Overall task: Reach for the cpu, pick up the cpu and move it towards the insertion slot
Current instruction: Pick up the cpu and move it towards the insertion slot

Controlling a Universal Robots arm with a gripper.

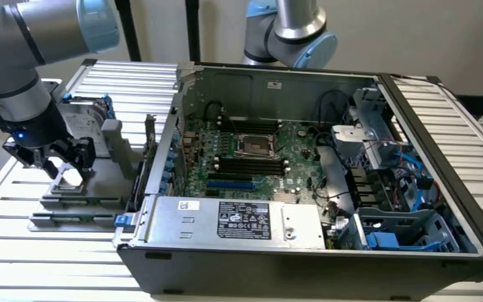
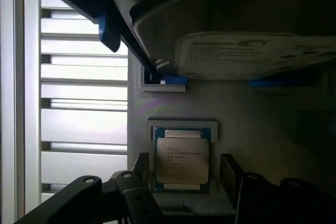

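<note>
The cpu (image 2: 182,162), a small silvery square chip with printed text, lies flat in a recess of a grey fixture (image 1: 73,201) on the exterior view's left. My gripper (image 1: 63,165) hangs just above it, open. In the wrist view the gripper (image 2: 184,165) straddles the chip, with one dark finger (image 2: 140,163) on each side and a gap between chip and fingers. In the exterior view the cpu (image 1: 67,181) peeks out below the fingers. The insertion slot (image 1: 254,145), a silver-framed square socket with a dark centre, sits on the green board inside the open computer case.
A silver hard drive (image 2: 252,51) with blue rails stands in the fixture just beyond the chip. The open computer case (image 1: 309,251) has tall metal walls, a power supply box (image 1: 237,221) at the front, and cables and drive bays on the exterior view's right. A second arm (image 1: 288,31) stands behind the case.
</note>
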